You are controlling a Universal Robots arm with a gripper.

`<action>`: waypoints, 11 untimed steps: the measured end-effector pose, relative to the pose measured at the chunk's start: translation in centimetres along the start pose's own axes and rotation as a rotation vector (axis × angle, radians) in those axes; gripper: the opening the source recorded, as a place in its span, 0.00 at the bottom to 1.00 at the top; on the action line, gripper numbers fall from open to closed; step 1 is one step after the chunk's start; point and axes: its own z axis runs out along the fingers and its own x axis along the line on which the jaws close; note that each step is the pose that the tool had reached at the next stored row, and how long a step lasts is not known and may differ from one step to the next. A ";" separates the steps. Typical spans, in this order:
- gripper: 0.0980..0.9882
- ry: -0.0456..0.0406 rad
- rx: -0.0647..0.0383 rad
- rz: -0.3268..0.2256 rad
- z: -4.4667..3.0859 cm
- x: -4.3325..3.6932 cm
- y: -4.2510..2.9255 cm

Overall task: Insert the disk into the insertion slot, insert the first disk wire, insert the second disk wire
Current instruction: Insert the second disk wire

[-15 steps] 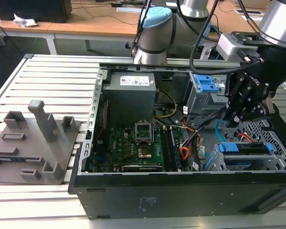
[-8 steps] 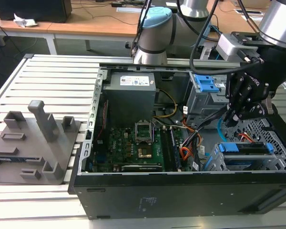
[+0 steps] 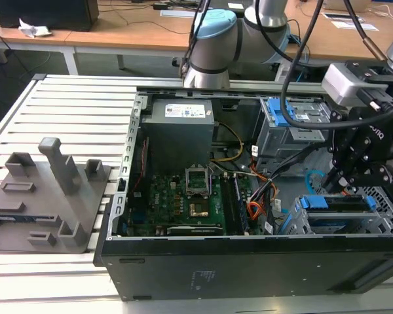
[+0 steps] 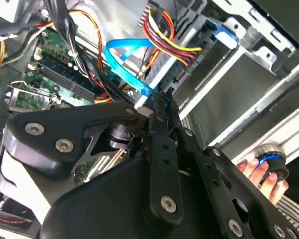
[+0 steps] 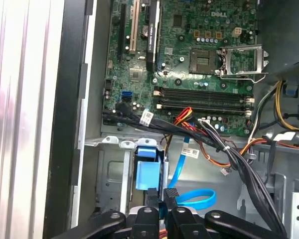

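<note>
The disk sits in the insertion slot. The end effector, directly above the disk, pinches the light blue cable's plug; align squarely before pressing.

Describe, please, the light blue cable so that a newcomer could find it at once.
Start at the open computer case and find the green motherboard. Just past its edge, on the grey case floor, the second disk wire lies in a curved loop near the gripper. Its flat, light blue ribbon differs from the black, yellow and orange wires.
</note>
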 end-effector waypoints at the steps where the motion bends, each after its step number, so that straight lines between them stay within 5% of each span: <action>1: 0.07 0.0000 0.000 0.000 0.01 0.27 0.01; 11: 0.07 0.0000 0.000 0.000 0.58 0.67 -0.20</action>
